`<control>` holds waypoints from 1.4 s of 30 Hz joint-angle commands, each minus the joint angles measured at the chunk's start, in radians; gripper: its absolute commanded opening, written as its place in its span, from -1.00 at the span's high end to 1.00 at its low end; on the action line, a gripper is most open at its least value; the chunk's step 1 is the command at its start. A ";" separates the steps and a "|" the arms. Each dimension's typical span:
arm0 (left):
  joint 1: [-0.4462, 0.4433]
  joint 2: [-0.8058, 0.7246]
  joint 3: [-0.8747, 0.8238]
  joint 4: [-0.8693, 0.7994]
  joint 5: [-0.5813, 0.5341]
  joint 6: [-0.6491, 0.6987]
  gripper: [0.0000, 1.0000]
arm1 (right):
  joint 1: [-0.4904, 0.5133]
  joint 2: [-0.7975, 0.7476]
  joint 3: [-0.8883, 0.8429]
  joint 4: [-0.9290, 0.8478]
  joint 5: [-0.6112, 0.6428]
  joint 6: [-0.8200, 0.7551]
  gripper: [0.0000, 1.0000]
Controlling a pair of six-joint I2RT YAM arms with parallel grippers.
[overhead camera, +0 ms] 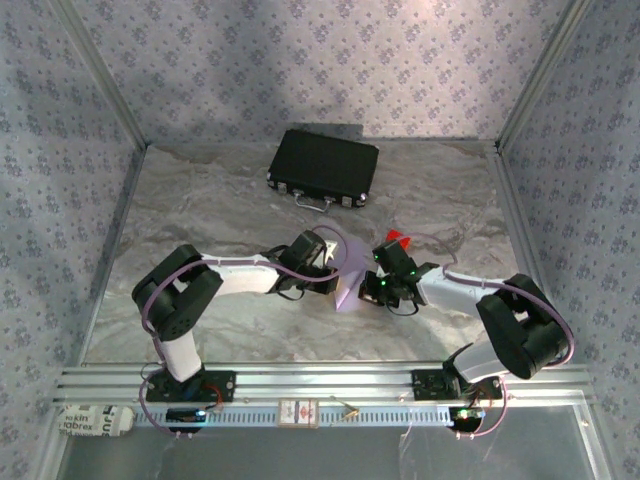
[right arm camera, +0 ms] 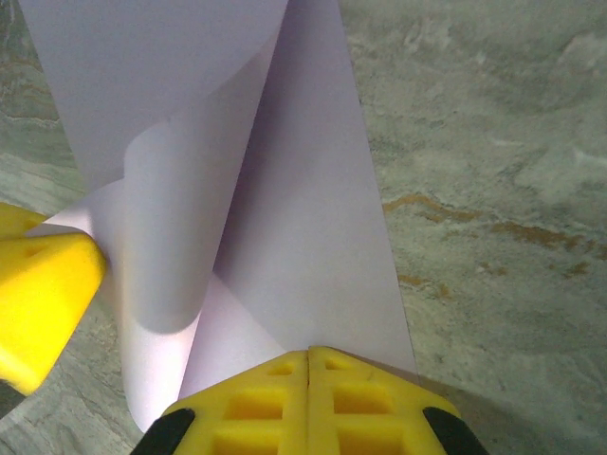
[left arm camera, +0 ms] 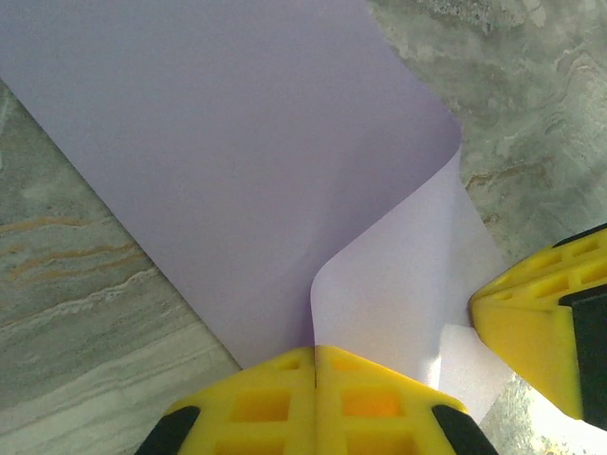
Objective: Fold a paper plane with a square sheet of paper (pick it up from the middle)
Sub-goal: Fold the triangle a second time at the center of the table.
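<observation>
Thin pale lilac square sheet of paper (left arm camera: 218, 142), partly curled, at the middle of the grey marbled worktop (overhead camera: 220, 200). The left pincer (left arm camera: 315, 355) and the right pincer (right arm camera: 308, 355) are both closed, each pinching the sheet's edge.

In the top view the table (overhead camera: 180, 210) is lit softly from above, with a pale sheen toward 12 o'clock; faint shadows are cast beneath the arms (overhead camera: 240, 272). In the left wrist view the surface at 5 o'clock is washed out by glare. The square sheet of paper (left arm camera: 218, 142) is shaded along its curl, and the yellow fingers (right arm camera: 256, 408) at 6 o'clock are rendered soft.
</observation>
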 commanded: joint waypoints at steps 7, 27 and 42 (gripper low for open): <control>0.006 0.023 0.038 -0.016 -0.026 0.027 0.96 | 0.000 0.016 0.006 -0.070 0.023 -0.016 0.90; 0.005 0.036 0.038 -0.020 -0.035 0.050 0.96 | -0.001 0.017 0.003 -0.068 0.020 -0.015 0.90; 0.005 0.045 0.049 -0.018 -0.036 0.067 0.95 | -0.001 0.017 0.000 -0.066 0.018 -0.019 0.90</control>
